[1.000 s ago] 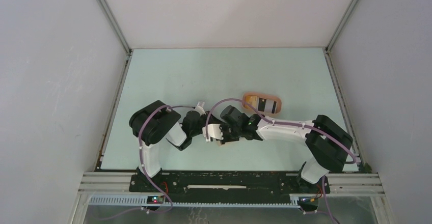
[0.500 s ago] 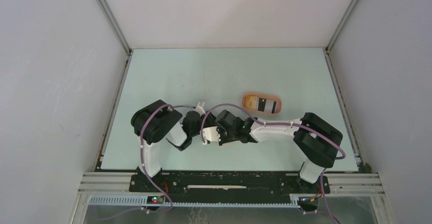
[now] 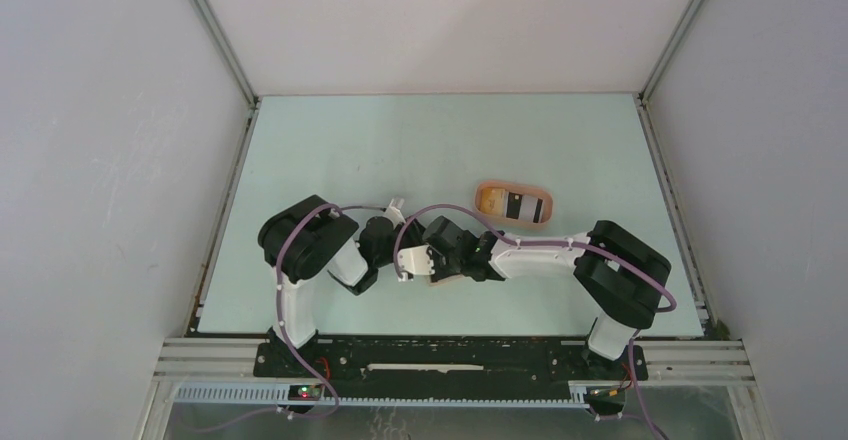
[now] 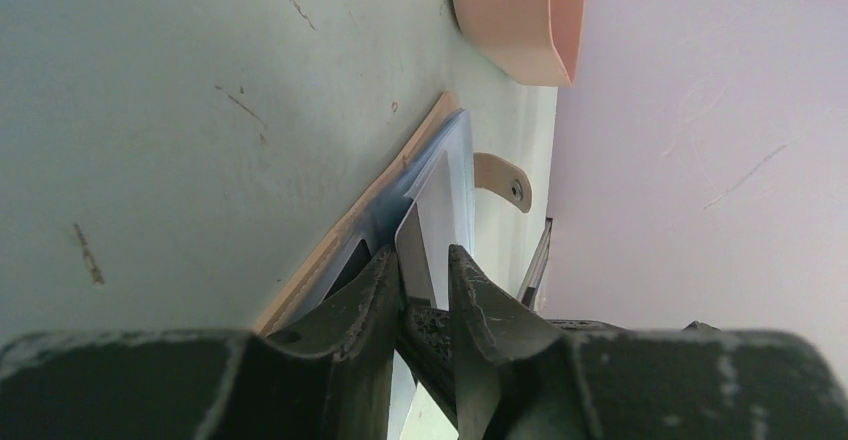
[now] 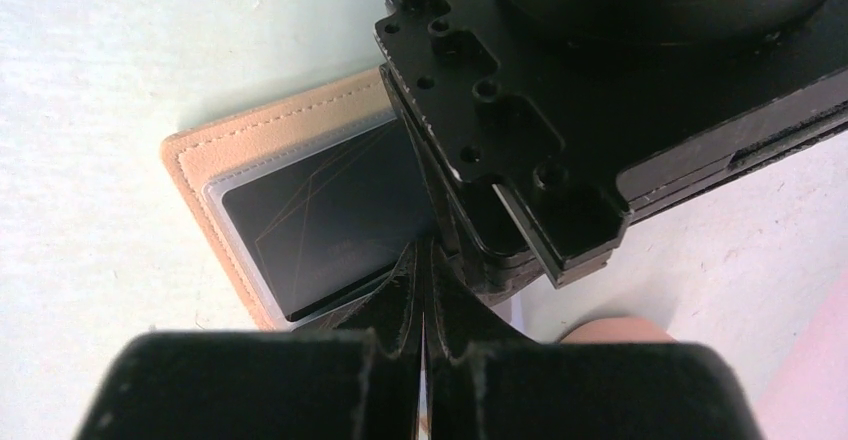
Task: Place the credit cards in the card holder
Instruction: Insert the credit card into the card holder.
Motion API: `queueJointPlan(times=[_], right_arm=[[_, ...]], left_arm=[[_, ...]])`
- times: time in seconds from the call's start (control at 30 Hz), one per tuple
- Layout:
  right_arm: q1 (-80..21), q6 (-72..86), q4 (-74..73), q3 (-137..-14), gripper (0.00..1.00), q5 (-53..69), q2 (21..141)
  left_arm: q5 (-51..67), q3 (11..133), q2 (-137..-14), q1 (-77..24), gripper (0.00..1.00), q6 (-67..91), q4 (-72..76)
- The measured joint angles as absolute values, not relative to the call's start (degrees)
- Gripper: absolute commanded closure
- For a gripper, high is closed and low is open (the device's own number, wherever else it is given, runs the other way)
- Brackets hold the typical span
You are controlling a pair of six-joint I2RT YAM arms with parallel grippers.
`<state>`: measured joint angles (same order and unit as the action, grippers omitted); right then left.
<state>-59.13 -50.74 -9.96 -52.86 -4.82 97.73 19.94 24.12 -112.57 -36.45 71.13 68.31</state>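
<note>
Tan-leather card holder (image 5: pixel 200 150) flat on table (image 5: pixel 100 40), black card (image 5: pixel 330 230) sleeved inside. Closed right gripper (image 5: pixel 422 290) tip-down on holder's sleeve edge. Jaws of left gripper (image 4: pixel 422 265) loosely parted round pale card (image 4: pixel 418 235) at holder's mouth. Risk: pale card tipping or jamming skew if dropped unseated; holder sliding once freed of right tips.

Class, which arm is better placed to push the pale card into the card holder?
Left: the left gripper straddles the pale card, whose edge already meets the card holder. The right gripper is shut, with no card visible.
</note>
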Motion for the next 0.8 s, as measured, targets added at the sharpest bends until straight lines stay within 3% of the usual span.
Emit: queueJointPlan(times=[0.8], right_arm=[[-56.1,-50.4,-12.7,-52.5,0.97,-5.9,97.1]], left_arm=[[20.2,24.7,-112.6,-36.3,0.65,71.0,68.1]])
